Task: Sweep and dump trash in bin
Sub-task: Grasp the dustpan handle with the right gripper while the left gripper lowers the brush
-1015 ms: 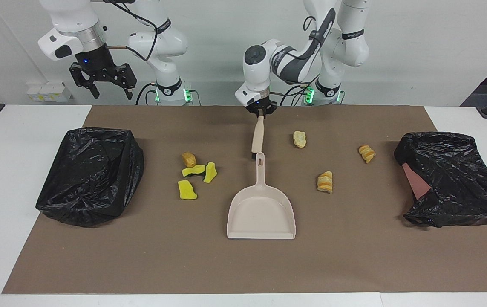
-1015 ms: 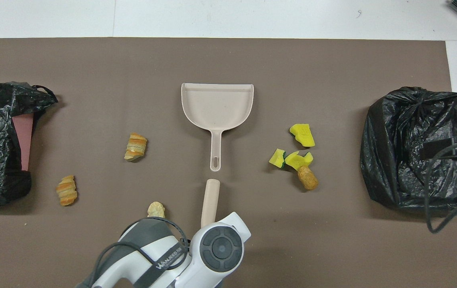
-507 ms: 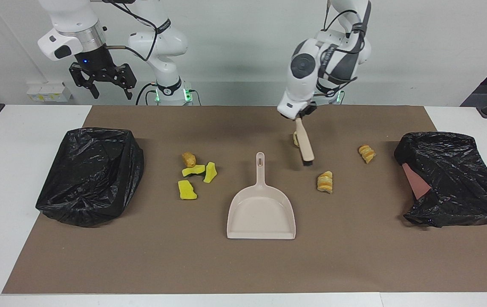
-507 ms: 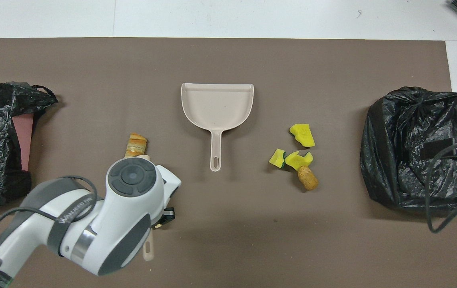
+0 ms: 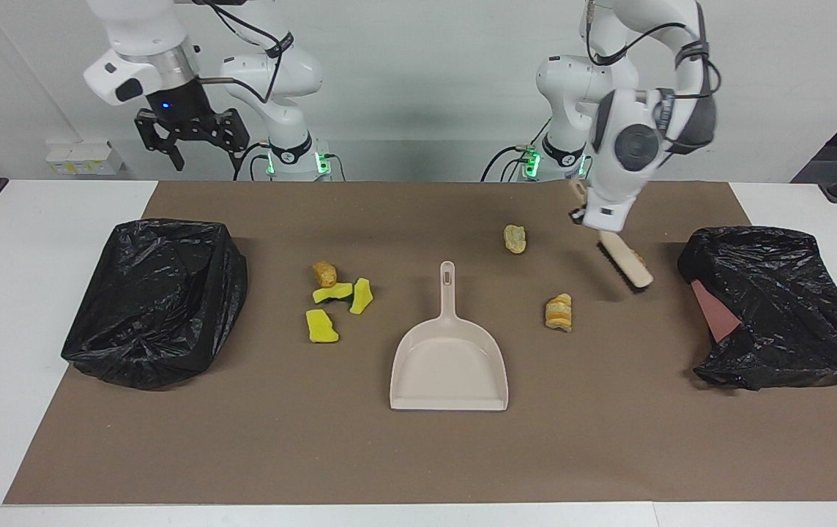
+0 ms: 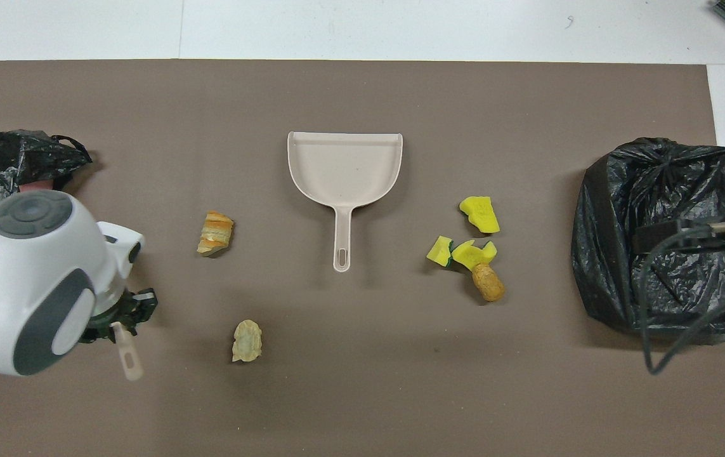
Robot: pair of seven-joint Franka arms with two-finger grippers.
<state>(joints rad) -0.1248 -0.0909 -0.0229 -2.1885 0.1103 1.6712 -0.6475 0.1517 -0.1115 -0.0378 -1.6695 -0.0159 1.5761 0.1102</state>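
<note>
under left hand (image 5: 585, 212), brush (image 5: 627, 266)

1. The place was a robotics lab, not a home or kitchen.
2. Two white Franka arms (image 5: 612, 110) stood bolted side by side at one edge of a white tabletop (image 5: 19, 241), green lights glowing at their bases and cables trailing from them.
3. A plain brown mat (image 5: 418, 454) covered the tabletop as a staged work surface.
4. The wall (image 5: 403, 66) past the arms was bare and white, with no furniture or decoration.
5. Two bins lined with black bags (image 5: 158, 296) sat at the mat's ends, laid out as a test setup.
</note>
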